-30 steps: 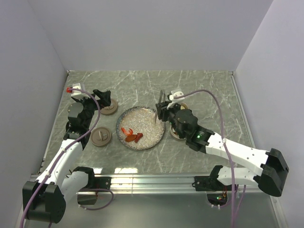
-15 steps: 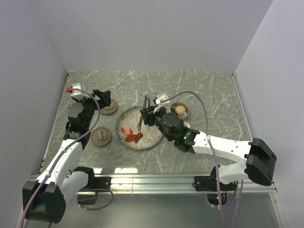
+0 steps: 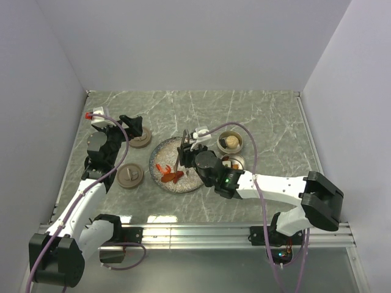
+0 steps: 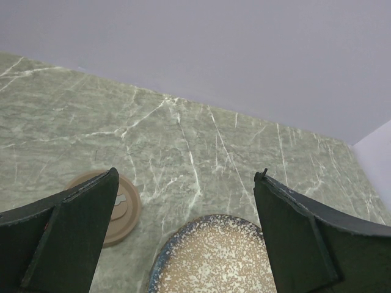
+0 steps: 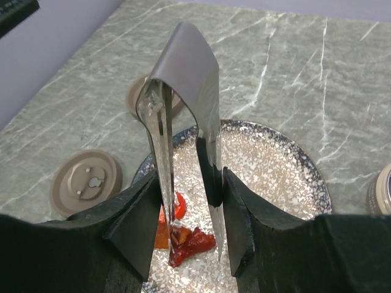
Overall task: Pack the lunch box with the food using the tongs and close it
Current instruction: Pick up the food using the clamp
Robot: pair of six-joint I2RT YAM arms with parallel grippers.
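right gripper (image 5: 190, 210) pinching the tongs (image 5: 183, 79) across both arms, joined end up, long axis near-vertical. the tips point down at the red food pieces (image 5: 186, 239) on the near-left part of the speckled plate (image 5: 287, 137), mid-counter; whether they touch cannot be told. left gripper (image 4: 183, 232), jaws spread wide and empty, hovers toward the counter's left edge, so the right arm is nearer and a short descent and squeeze seem to remain.

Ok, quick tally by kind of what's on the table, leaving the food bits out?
Brown lids: 2
Round tins: 2
Speckled plate: 1
Tongs: 1
Total: 6
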